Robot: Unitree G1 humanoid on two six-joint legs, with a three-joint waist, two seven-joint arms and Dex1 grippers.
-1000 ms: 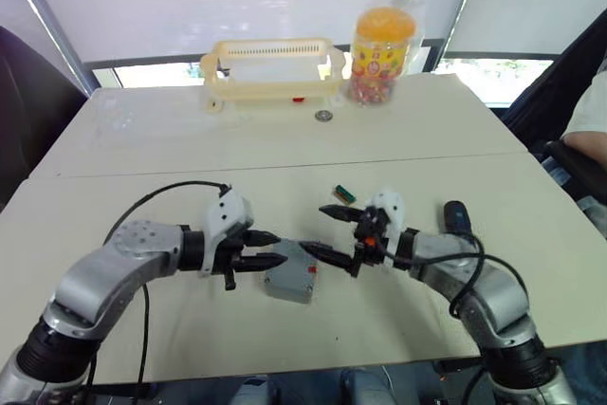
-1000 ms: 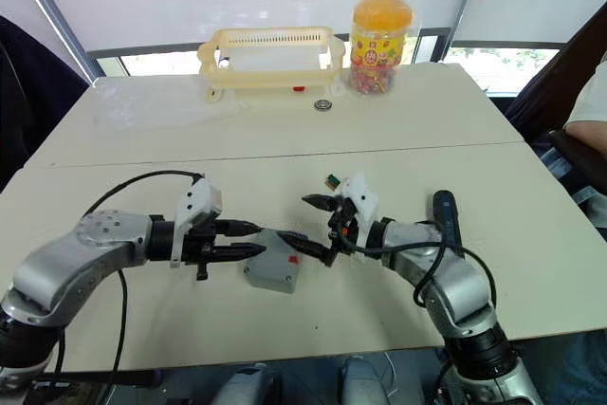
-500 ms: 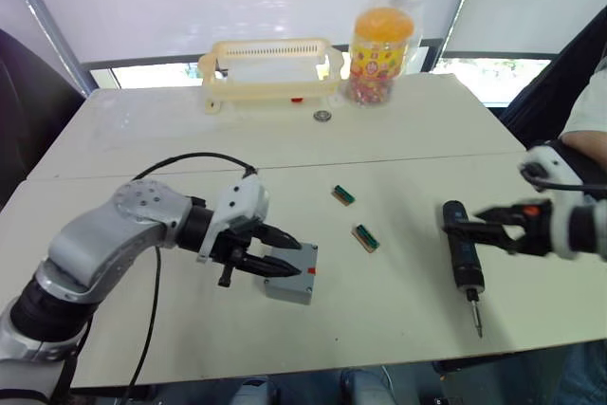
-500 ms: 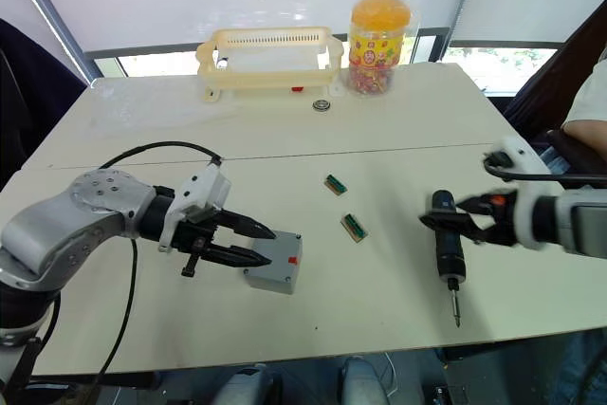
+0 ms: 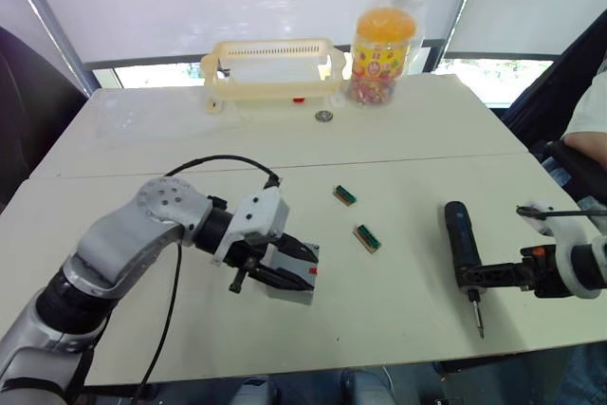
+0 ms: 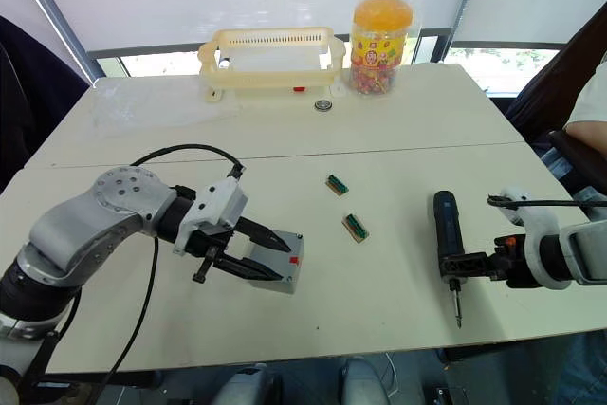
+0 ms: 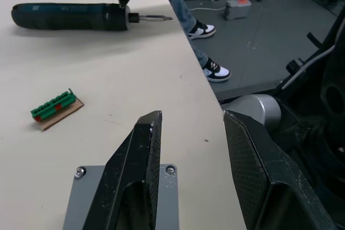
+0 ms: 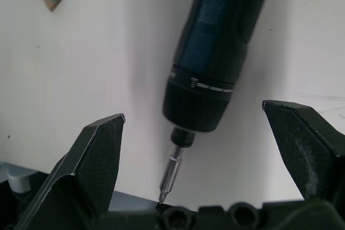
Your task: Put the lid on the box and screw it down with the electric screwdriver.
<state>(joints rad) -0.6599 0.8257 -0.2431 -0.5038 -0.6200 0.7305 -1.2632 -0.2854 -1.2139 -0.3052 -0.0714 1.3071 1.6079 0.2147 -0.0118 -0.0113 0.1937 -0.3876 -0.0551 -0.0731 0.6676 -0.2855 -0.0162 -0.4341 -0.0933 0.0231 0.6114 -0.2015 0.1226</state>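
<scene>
The left hand point(image 6: 270, 257) hung spread over the lidded box point(image 6: 283, 270) – the right hand point(image 6: 462, 265), fingers apart, straddled the screwdriver point(image 6: 446, 232) on the desk point(image 6: 379, 177).

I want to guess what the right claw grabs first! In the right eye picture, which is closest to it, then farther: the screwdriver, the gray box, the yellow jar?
1. The electric screwdriver, right beside the right gripper.
2. The box, across the table under the left gripper.
3. The yellow jar, at the far edge.

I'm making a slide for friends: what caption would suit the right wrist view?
Open right pincer poised around the bit end of the electric screwdriver lying on the table.
</scene>
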